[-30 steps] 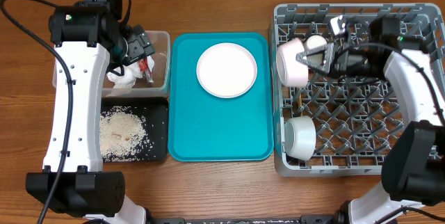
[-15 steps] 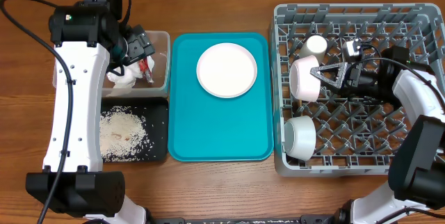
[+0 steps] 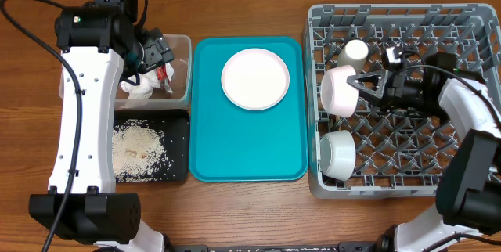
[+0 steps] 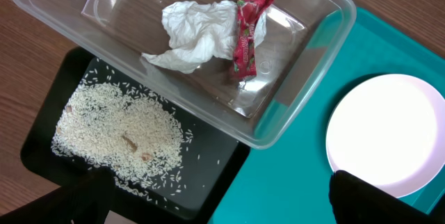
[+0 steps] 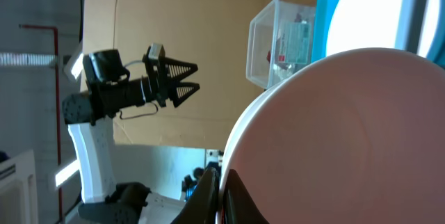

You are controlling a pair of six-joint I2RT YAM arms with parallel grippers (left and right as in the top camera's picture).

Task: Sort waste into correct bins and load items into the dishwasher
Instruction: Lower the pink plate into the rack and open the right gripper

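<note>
Rack (image 3: 407,17) loading is the step in hand, as I judge it. The right claw (image 3: 366,85) is clenched on the rim of a pink bowl (image 3: 337,90) and holds it on edge over the rack's left-hand rows. In the right wrist view the bowl's pink inside fills the lower right of the frame. To do it well, the bowl should go down between two peg rows, not onto a peg tip. It should stay tilted so that it leans on the pegs, and the claw should let go only once the bowl rests there. Released too soon, it would probably roll.

For room, the rack's left wall stands close to the bowl, so sideways drift risks a knock. The bare pegs toward the rack's middle and right give the way out, upward first.

The teal tray (image 3: 235,158) lies just beside the rack's left wall. Farther from the rack are the clear tub (image 4: 104,15) and the black tray (image 3: 178,135), well apart from the work. The left claw (image 3: 159,51) hangs released above the tub, out of the way.

A pale plate (image 3: 255,78) on the teal tray is not yet loaded. Inside the rack, a white bowl (image 3: 338,154) lies near the pink bowl on one side and a cup (image 3: 356,49) on the other, so the slot is tight. The napkin (image 4: 191,33) and red wrapper (image 4: 245,36) lie in the tub, and the rice (image 4: 118,130) is on the black tray.
</note>
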